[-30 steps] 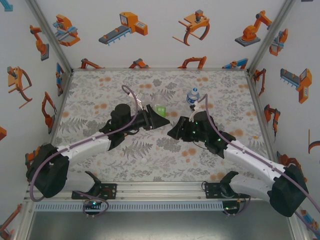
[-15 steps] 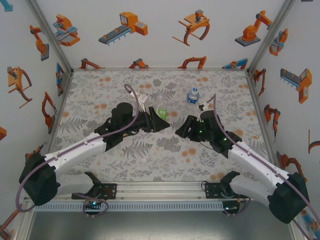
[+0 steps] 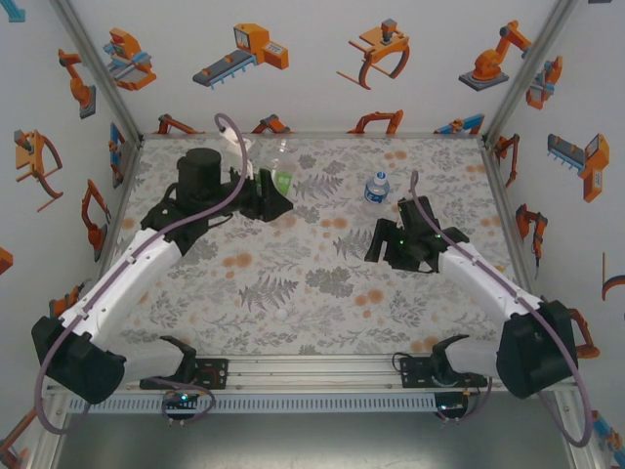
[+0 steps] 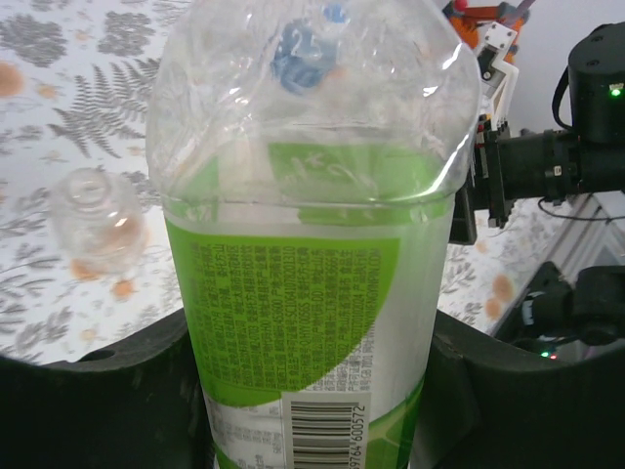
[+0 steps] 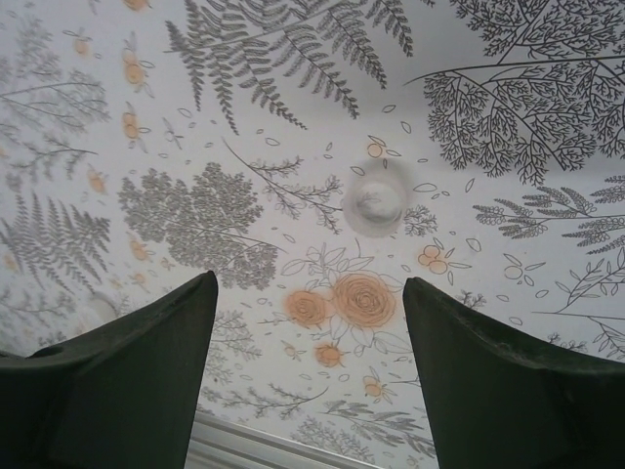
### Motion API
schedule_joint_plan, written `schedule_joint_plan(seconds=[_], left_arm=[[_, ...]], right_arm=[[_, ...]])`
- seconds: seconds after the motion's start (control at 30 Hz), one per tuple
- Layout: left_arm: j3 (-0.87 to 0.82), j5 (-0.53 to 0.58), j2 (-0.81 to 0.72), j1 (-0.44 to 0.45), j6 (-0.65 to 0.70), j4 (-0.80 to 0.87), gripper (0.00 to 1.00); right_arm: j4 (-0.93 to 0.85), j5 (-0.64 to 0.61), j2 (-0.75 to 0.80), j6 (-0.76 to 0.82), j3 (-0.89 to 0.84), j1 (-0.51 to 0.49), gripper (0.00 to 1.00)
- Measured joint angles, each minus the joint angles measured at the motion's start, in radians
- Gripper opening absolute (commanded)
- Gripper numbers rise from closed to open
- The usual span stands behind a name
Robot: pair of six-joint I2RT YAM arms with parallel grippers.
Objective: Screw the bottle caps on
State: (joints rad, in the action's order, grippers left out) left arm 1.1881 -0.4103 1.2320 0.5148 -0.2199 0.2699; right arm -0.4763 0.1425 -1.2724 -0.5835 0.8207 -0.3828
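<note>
Small white round plastic cap (image 5: pixel 376 203): lies flat and loose on the flower-print table (image 3: pixel 244 283), next to two orange printed roses and ahead of the right gripper (image 5: pixel 311 283).

Right gripper: fingers spread wide, nothing between them.

Green-labelled transparent plastic bottle (image 4: pixel 312 293): clamped at its label band between the fingers of the left gripper (image 3: pixel 270 198). In the top view it sits over the far-left part of the table. Cannot tell whether its base touches the table.

Plain clear plastic bottle (image 4: pixel 98 220): on the table beyond the held bottle, apart from it.

Blue-labelled transparent bottle (image 3: pixel 377 188): upright, far centre-right, near the right gripper but not touching it.
</note>
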Motion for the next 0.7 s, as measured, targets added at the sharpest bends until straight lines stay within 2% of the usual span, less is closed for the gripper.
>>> schedule_joint_plan(seconds=[0.17, 0.37, 0.7], left_arm=[[0.011, -0.042, 0.008, -0.069, 0.092, 0.044, 0.0], [-0.009, -0.04, 0.009, -0.074, 0.136, 0.024, 0.0], [-0.084, -0.032, -0.015, -0.083, 0.184, -0.011, 0.0]], right_arm=[[-0.015, 0.003, -0.098, 0.042, 0.036, 0.0, 0.6], [-0.018, -0.006, -0.136, 0.066, 0.054, 0.0, 0.53], [-0.016, -0.004, -0.22, 0.093, 0.08, 0.0, 0.52]])
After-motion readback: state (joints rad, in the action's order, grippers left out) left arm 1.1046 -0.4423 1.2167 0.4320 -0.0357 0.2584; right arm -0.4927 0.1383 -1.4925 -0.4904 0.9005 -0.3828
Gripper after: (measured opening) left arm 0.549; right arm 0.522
